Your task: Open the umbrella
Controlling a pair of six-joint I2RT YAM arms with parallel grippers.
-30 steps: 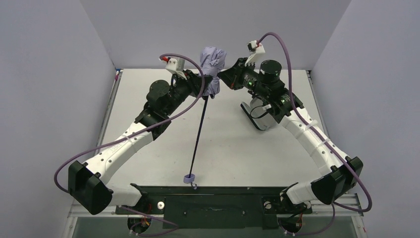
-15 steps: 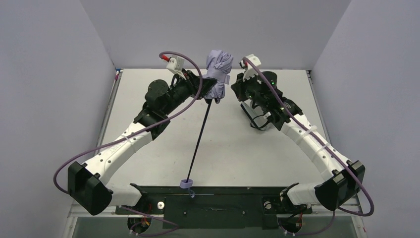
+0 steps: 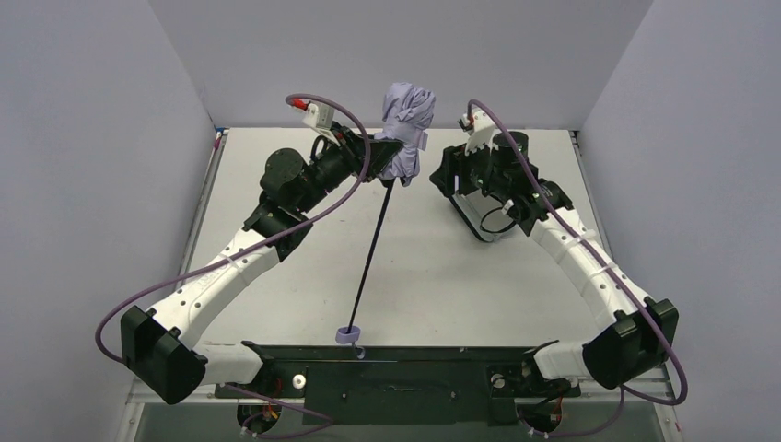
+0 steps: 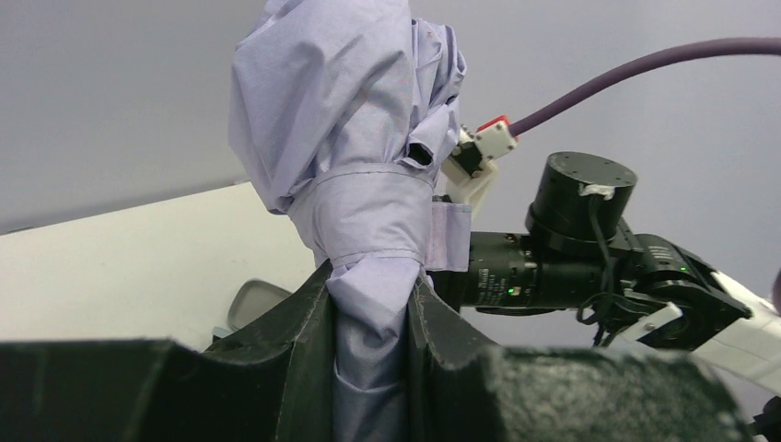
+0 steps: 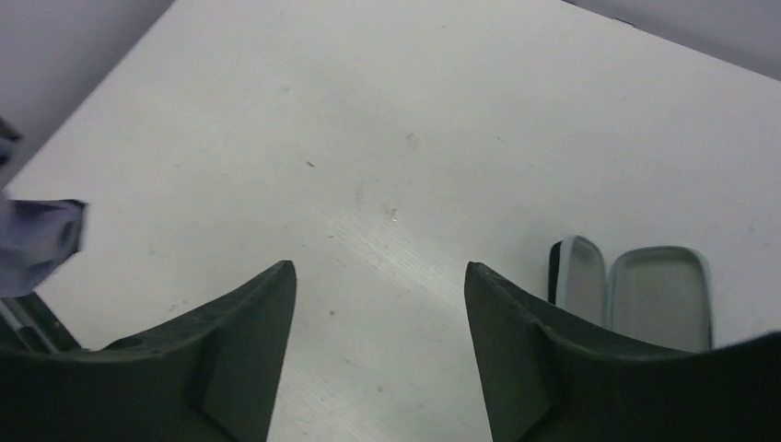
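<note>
The umbrella's folded lavender canopy (image 3: 408,110) is held up above the far side of the table, its strap still wrapped round it (image 4: 378,207). My left gripper (image 3: 390,162) (image 4: 368,313) is shut on the canopy's lower part, with fabric squeezed between both fingers. The thin black shaft (image 3: 371,253) slants down to the small lavender knob handle (image 3: 347,334) near the front edge. My right gripper (image 3: 446,173) (image 5: 379,272) hangs open just right of the canopy, nothing between its fingers. A corner of lavender fabric (image 5: 32,241) shows at its left.
A black-and-grey oblong sleeve (image 3: 483,219) (image 5: 635,295) lies on the white table (image 3: 433,276) under the right arm. Grey walls close in the back and both sides. The black mounting bar (image 3: 396,368) runs along the front edge.
My right gripper has opened, let go of the canopy and drawn back to the right. The left gripper has kept its grip and shifted the canopy slightly right.
</note>
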